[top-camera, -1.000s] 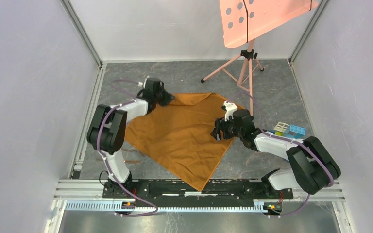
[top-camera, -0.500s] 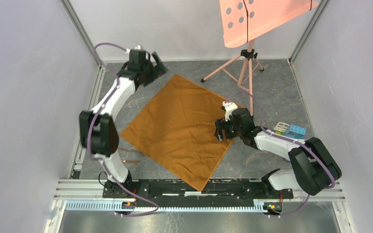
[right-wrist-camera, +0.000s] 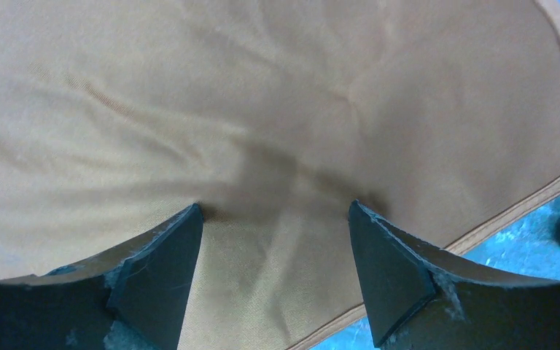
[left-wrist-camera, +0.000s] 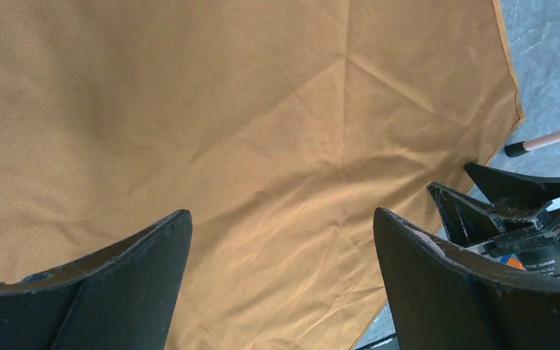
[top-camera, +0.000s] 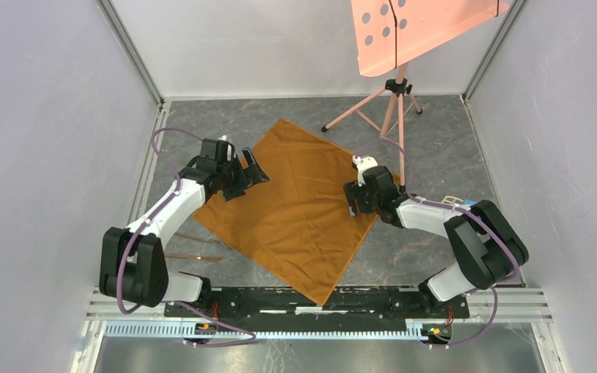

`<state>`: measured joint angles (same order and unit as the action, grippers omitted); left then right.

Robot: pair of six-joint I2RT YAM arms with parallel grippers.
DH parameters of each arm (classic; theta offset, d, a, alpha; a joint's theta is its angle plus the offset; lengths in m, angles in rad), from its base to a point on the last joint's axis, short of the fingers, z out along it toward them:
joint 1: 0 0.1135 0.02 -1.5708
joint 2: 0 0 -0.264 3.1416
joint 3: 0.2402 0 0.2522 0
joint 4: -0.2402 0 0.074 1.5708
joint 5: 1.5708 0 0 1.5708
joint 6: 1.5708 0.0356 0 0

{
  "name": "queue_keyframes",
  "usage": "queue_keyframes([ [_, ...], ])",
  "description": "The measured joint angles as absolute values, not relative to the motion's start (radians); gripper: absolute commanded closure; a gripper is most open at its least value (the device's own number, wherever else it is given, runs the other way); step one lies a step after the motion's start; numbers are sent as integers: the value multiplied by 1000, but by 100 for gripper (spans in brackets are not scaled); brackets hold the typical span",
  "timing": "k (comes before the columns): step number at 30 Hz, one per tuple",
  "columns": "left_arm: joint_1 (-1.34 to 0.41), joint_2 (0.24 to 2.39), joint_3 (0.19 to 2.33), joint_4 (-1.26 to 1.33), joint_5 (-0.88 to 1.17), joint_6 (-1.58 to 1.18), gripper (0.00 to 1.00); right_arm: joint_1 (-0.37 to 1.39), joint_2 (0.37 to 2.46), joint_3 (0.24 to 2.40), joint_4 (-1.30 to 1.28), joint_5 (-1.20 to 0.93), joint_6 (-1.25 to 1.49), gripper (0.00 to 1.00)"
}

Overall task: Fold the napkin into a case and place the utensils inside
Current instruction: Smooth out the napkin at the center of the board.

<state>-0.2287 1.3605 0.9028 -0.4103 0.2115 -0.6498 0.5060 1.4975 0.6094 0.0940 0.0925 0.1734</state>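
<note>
The orange-brown napkin (top-camera: 295, 210) lies spread flat as a diamond on the grey table, one corner pointing at the arm bases. My left gripper (top-camera: 253, 172) hovers open above its left edge; in the left wrist view only cloth (left-wrist-camera: 262, 124) shows between the wide-apart fingers (left-wrist-camera: 117, 292). My right gripper (top-camera: 353, 199) stands open at the napkin's right corner, its fingertips (right-wrist-camera: 168, 255) pressed down on the cloth (right-wrist-camera: 277, 109), which puckers around them. The thin copper utensils (top-camera: 196, 256) lie on the table to the left of the napkin, beside the left arm. No folded case shows.
A salmon-pink perforated panel (top-camera: 412, 31) on a tripod (top-camera: 392, 109) stands at the back right, one leg reaching toward the napkin's far edge. Toy blocks (top-camera: 457, 200) peek out behind the right forearm. White walls close in on three sides, and a metal rail (top-camera: 319, 299) runs along the near edge.
The left gripper carried the folded-over corner to the far side, let it go and opened; the napkin now lies flat. The left arm then drew back over the left edge. The right gripper moved a short way across and slightly down.
</note>
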Motion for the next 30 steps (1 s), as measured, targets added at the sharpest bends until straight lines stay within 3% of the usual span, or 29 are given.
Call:
queue_keyframes([
  [12, -202, 1278, 870, -407, 189, -651, 0, 509, 1700, 841, 57, 178, 142, 19],
  [20, -202, 1362, 891, -364, 195, -734, 0, 585, 1662, 939, -115, 274, 117, 12],
  [24, -202, 1501, 950, -320, 205, -759, 0, 597, 1604, 939, -128, 274, 107, 14],
  [27, -202, 1566, 977, -300, 205, -758, 0, 573, 1604, 929, -109, 274, 96, 24],
  [30, -202, 1602, 993, -295, 199, -753, 0, 542, 1621, 913, -84, 271, 88, 27],
])
